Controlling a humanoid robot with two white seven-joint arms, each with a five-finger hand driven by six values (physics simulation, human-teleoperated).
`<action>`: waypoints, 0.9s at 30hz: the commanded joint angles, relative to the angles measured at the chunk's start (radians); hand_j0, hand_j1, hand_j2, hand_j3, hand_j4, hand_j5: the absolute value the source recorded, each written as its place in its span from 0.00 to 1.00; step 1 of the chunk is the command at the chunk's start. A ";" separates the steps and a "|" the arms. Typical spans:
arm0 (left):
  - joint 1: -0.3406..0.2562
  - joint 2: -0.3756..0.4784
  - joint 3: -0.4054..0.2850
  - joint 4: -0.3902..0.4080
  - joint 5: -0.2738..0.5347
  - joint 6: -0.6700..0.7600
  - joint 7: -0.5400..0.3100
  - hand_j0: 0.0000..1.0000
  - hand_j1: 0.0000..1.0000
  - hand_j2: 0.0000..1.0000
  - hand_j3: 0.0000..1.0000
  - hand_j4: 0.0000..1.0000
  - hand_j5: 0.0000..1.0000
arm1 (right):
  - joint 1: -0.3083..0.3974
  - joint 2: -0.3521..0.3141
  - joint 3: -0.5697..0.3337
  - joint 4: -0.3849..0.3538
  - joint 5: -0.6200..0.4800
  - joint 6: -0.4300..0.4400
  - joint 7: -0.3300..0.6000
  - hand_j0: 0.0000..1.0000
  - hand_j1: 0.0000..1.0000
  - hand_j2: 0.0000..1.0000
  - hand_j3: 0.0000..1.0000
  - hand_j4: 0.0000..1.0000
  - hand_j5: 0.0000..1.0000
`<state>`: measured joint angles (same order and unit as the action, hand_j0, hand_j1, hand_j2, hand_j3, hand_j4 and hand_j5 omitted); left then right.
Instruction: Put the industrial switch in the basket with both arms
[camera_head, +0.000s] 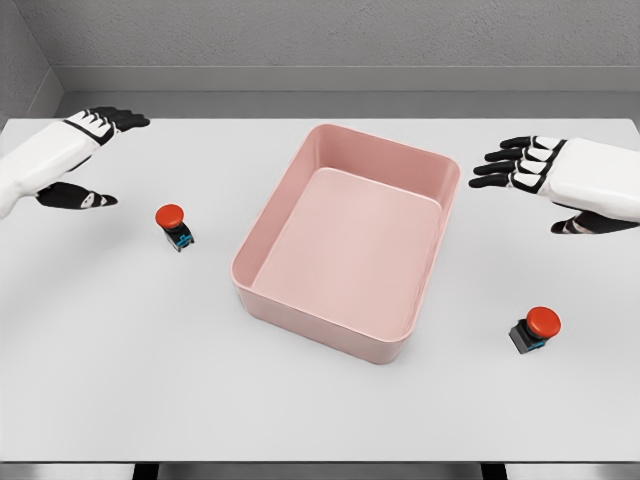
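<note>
Left hand (85, 160): upper left of frame, fingers spread, holding nothing.
Left switch (174, 227): lower right of that hand, near, on tabletop (120, 380).
Right hand (535, 170): upper right, spread, empty.
Right switch (535, 330): well below it, lower right.
Basket (400, 345): centre, between switches, empty.

White table (120, 380): flat, matte, pale top filling most of the view. Grey wall (330, 40) directly behind the table's far edge, faintly textured, with a darker grey strip where the two meet. Below the table's near edge, a thin dark band with short black segments; what they are is unclear.
</note>
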<state>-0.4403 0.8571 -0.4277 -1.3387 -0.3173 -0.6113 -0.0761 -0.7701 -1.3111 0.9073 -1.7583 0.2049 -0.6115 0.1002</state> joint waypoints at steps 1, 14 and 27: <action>0.000 0.003 0.000 0.000 0.006 0.000 -0.001 1.00 1.00 1.00 1.00 1.00 1.00 | 0.000 -0.002 -0.001 0.000 -0.007 0.001 -0.001 1.00 1.00 1.00 1.00 1.00 1.00; -0.002 -0.006 -0.040 0.007 -0.091 0.000 -0.017 1.00 1.00 1.00 1.00 1.00 1.00 | 0.075 -0.079 0.128 0.069 0.044 0.001 -0.013 1.00 1.00 1.00 1.00 1.00 1.00; -0.035 -0.055 -0.117 0.062 -0.118 0.000 -0.019 1.00 1.00 1.00 1.00 1.00 1.00 | 0.101 -0.016 0.208 0.111 0.100 0.001 -0.007 1.00 1.00 1.00 1.00 1.00 1.00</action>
<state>-0.4771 0.8120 -0.5321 -1.2845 -0.4395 -0.6114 -0.0957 -0.6688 -1.3458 1.1128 -1.6621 0.3010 -0.6114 0.0946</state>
